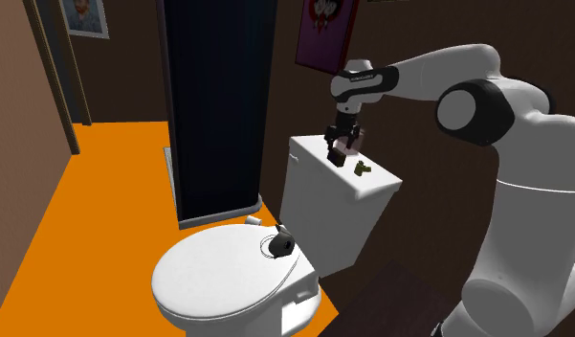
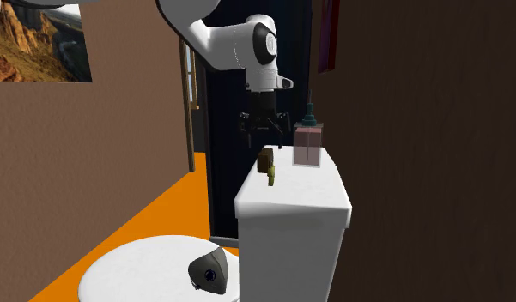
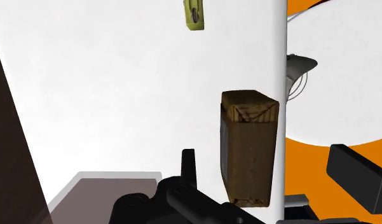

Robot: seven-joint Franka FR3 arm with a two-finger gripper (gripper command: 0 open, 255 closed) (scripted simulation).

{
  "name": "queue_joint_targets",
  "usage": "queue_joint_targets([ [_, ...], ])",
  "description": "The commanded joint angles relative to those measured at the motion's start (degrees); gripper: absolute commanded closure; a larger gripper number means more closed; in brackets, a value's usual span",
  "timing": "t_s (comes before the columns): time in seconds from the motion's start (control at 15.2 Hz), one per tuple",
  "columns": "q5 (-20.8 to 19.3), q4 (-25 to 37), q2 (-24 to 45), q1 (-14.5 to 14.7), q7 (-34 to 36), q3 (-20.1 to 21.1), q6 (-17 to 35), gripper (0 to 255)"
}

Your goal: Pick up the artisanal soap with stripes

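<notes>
The soap [image 3: 248, 146] is a brown oblong block with darker lines on its end, lying near the edge of the white toilet tank lid [image 3: 119, 95]. In the second exterior view the soap [image 2: 266, 160] sits at the lid's left edge. My black gripper [image 2: 264, 133] hangs just above it, pointing down, fingers open. In the wrist view the block lies between my spread fingers [image 3: 189, 167], and neither touches it. The shoulder view shows my gripper [image 1: 341, 146] over the tank lid [image 1: 376, 184].
A small yellow-green object [image 2: 270, 178] lies on the lid just in front of the soap. A translucent pinkish dispenser bottle [image 2: 308, 141] stands by the wall. A dark rounded object [image 1: 281, 245] rests on the toilet seat lid [image 1: 218, 278]. Brown walls close in; the floor is orange.
</notes>
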Motion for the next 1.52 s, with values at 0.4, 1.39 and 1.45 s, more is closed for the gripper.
queue_joint_targets([
  [0.4,0.18,-3.31,1.65,-0.14,0.12,-0.02,4.89,0],
  [1.39,0.1,-1.16,1.0,-0.15,0.09,-0.06,2.1,255],
  [1.45,0.08,-0.59,0.87,-0.15,0.08,-0.07,1.39,255],
])
